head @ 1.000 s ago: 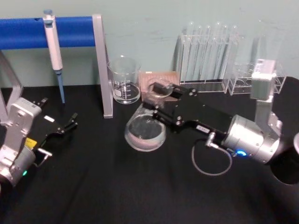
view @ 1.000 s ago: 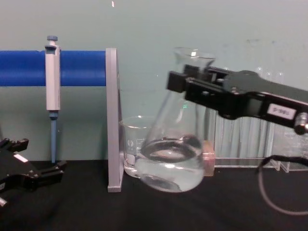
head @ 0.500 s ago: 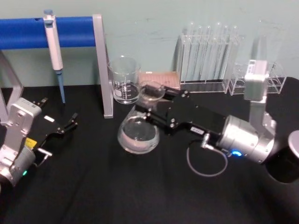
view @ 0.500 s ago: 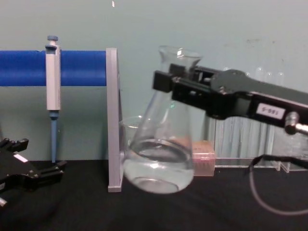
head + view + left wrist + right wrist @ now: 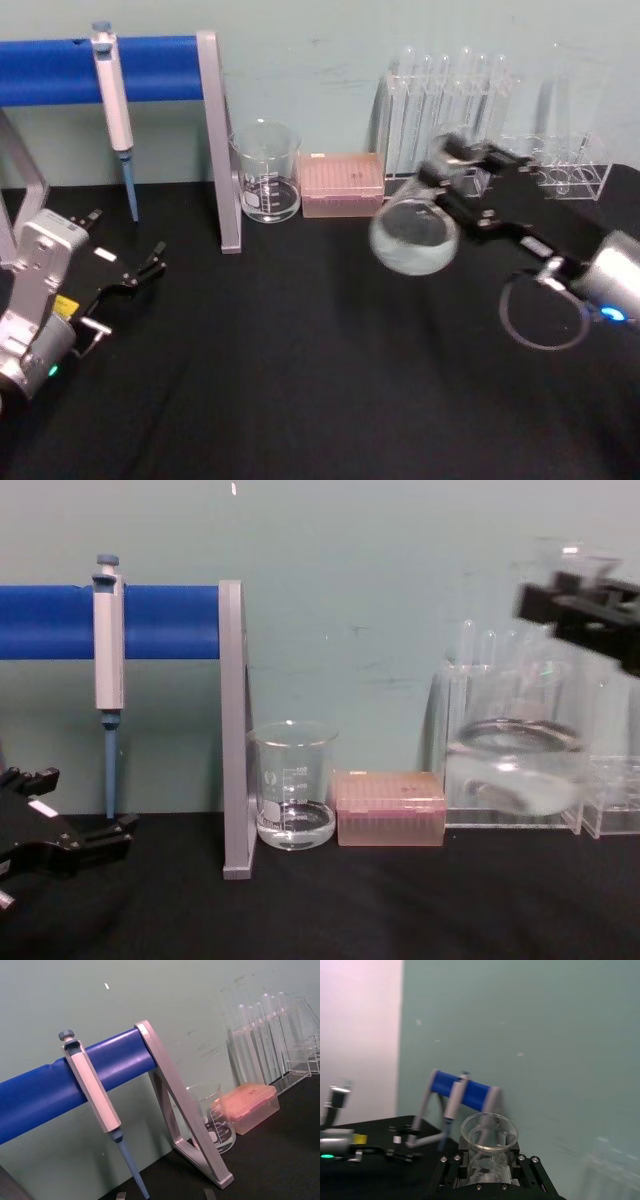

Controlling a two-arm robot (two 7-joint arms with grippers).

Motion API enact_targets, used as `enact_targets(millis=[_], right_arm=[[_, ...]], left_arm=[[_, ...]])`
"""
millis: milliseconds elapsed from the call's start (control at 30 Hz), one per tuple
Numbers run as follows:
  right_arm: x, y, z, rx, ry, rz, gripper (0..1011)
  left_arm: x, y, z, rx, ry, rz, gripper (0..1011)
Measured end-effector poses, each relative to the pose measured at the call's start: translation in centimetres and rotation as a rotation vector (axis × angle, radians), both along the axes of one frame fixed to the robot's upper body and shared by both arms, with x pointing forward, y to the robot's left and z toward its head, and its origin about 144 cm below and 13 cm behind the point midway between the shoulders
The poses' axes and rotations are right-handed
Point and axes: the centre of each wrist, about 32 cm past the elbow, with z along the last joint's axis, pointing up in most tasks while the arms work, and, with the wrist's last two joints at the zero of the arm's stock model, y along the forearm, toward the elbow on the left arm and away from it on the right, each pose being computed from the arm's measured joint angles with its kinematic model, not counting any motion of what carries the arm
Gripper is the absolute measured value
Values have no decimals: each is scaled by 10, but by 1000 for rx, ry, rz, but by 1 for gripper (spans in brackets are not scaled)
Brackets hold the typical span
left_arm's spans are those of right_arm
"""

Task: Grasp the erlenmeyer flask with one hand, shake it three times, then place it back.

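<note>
Erlenmeyer flask [image 5: 413,235], neck clamped by right gripper [image 5: 457,178], swung from centre to 3 o'clock (left gripper [image 5: 127,234] at 9, jaws apart)

soft even light, faint shadows

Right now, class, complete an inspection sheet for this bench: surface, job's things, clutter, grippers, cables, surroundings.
Surface: black table, no spills seen.
Job's things: erlenmeyer flask holding clear liquid, held tilted above the table.
Clutter: beaker, pink box, pipette hanging on blue stand, test tube rack.
Grippers: right gripper, jaws shut on the flask's neck; left gripper parked low at left, jaws open.
Cables: grey loop beside the right arm.
Surroundings: teal wall; whitish wall or panel beside it.
</note>
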Motion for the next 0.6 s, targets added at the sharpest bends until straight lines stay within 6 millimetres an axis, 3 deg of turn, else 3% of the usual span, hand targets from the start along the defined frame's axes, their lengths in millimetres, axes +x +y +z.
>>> enact_targets(millis=[300, 600], right_arm=[[-17, -28, 0, 3, -1, -128, 450], [-17, -28, -1, 3, 3, -128, 451]], left_arm=[[0, 0, 0, 0, 0, 0, 1001], [0, 0, 0, 0, 0, 0, 1001]])
